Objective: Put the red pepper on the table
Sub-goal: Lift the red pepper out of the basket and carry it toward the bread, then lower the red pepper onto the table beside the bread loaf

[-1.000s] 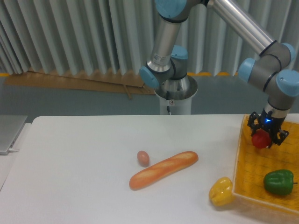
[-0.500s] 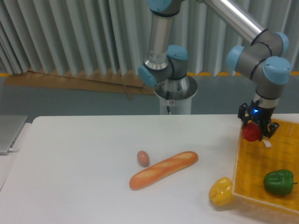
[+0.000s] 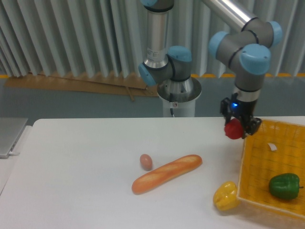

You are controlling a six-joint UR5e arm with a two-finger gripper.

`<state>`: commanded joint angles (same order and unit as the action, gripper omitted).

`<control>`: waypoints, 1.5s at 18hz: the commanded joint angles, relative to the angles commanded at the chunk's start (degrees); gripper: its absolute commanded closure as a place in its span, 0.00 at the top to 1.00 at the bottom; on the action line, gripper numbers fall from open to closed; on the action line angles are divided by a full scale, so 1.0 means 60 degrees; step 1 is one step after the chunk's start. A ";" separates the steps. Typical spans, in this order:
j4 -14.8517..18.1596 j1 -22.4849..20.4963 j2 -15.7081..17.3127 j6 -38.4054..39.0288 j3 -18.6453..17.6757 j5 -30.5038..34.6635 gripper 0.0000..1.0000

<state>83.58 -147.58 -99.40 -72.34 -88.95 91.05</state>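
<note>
Camera view: the gripper is clamped on the red pepper, holding it in the air over the table, just left of the basket. Judging by this, the lift out is done; lowering and letting go remain. No brand, label or writing can be read.

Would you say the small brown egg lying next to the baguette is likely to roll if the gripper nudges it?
Probably yes. The egg is smooth and rounded and lies alone on the flat table, so a nudge would likely send it rolling, curving rather than straight. The baguette beside it might stop it on that side. It looks small and probably light; real or imitation, I cannot tell.
</note>
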 joint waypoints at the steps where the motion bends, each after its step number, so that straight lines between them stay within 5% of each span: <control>1: 0.0000 0.0146 0.0000 0.0074 0.0029 0.0000 0.48; 16: -0.0599 0.1758 -0.0951 0.0880 0.0440 -0.0030 0.48; 27: -0.1229 0.1657 -0.1566 0.0793 0.0294 0.0073 0.49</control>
<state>76.21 -137.63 -108.80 -67.59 -87.19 91.49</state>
